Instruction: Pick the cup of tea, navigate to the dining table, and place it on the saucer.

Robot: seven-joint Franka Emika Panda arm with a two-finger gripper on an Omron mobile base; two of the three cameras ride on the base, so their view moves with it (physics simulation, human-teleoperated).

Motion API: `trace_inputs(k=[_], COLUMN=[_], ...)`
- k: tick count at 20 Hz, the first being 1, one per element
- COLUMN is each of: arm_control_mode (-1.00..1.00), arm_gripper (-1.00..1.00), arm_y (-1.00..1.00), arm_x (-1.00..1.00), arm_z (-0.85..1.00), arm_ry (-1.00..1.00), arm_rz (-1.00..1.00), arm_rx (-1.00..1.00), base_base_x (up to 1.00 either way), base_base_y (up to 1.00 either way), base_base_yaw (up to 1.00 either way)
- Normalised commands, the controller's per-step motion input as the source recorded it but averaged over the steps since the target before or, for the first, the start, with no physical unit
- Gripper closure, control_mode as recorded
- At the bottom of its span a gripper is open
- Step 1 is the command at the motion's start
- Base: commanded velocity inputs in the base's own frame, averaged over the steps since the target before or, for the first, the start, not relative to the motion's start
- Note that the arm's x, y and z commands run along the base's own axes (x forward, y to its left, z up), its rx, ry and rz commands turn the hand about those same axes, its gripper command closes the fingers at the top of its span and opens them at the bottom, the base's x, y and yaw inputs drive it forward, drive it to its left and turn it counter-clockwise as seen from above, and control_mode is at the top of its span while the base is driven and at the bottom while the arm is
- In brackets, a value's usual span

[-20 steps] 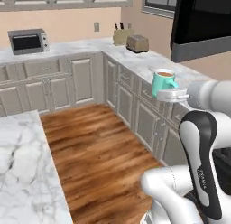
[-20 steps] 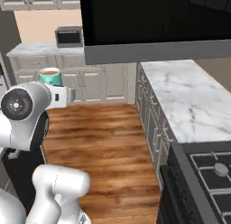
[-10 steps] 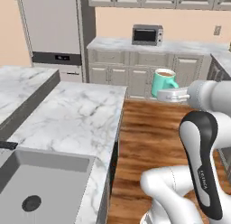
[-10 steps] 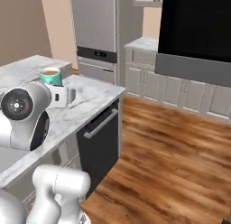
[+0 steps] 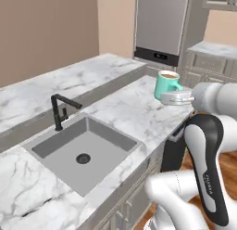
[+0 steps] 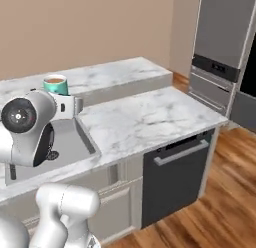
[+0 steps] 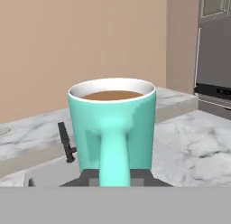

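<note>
Island counter [image 5: 115,108]: marble top with a raised back ledge; its right end stops above wood floor [image 6: 220,192], open toward the fridge [image 5: 162,25].
Sink [image 5: 83,148]: sunk basin, black faucet [image 5: 60,111] at its rear edge.
Dishwasher [image 6: 177,174]: dark front, seen from the right base view.
Cup of tea [image 7: 113,130]: upright, brown liquid near the rim, held above the counter, handle toward the hand.
Gripper [image 5: 176,98]: jaws clamped on the cup's handle.

Arm raised, forearm level; end effector [image 5: 176,98] clamped round cup handle [image 7: 113,151].

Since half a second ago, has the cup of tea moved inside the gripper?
No. The cup of tea sits upright in the gripper just as before; only the kitchen behind changed, because the base drove.
</note>
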Motion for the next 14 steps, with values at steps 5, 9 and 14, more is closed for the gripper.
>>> trace_inputs(k=[5,9,14], arm_control_mode=[1.0,1.0,1.0], arm_gripper=[1.0,1.0,1.0], arm_y=[0.0,0.0,0.0], arm_x=[0.0,0.0,0.0], arm_z=[0.0,0.0,0.0], arm_ry=[0.0,0.0,0.0], arm_rz=[0.0,0.0,0.0], arm_rx=[0.0,0.0,0.0], base_base_x=[-0.48,-0.5,-0.48], base_base_y=[0.0,0.0,0.0], base_base_yaw=[0.86,0.84,0.81])
